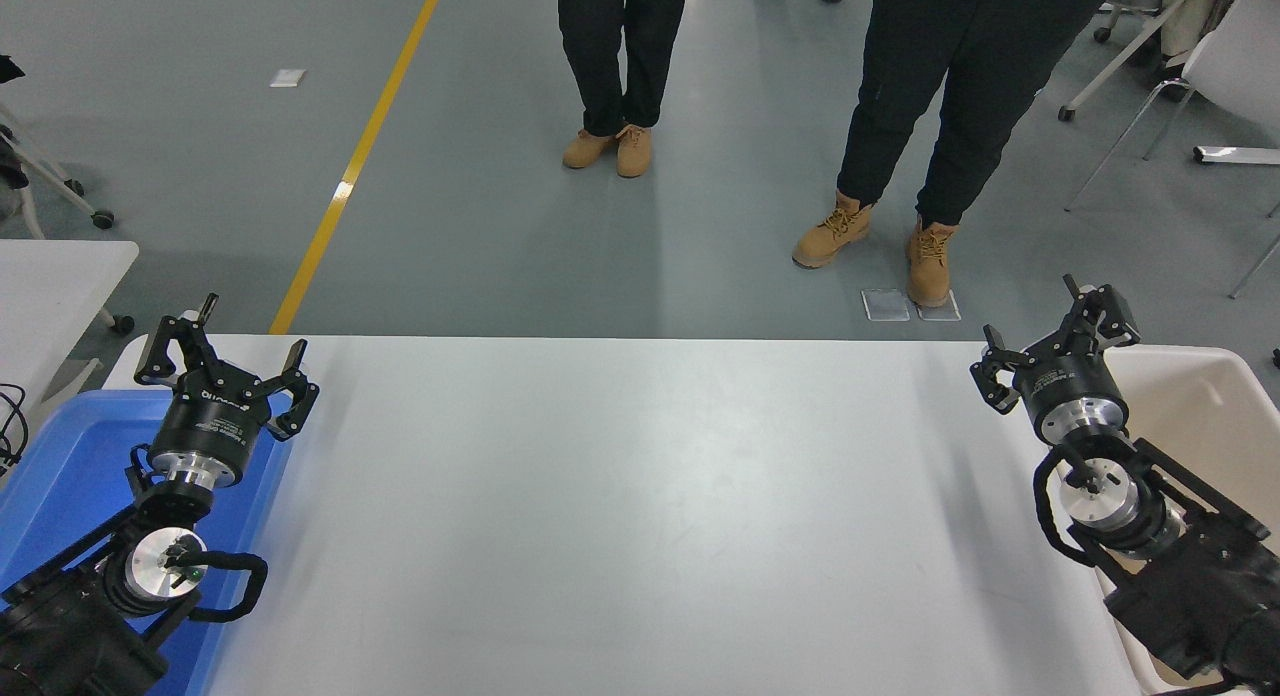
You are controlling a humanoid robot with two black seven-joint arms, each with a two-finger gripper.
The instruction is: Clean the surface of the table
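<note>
— Where do you stand with the surface [620, 516]?

— It fills the middle between the blue bin [60, 476] at its left edge and the cream bin [1215, 406] at its right edge, and you can see nothing lying on it.

— And your arms?

— Your left gripper [222, 361] hangs over the blue bin near the far left corner, jaws wide and holding nothing. Your right gripper [1055, 346] is at the right edge near the far right corner, jaws wide, also holding nothing.

— Next move?

— Probably none but a last check: the clearing looks finished.
</note>
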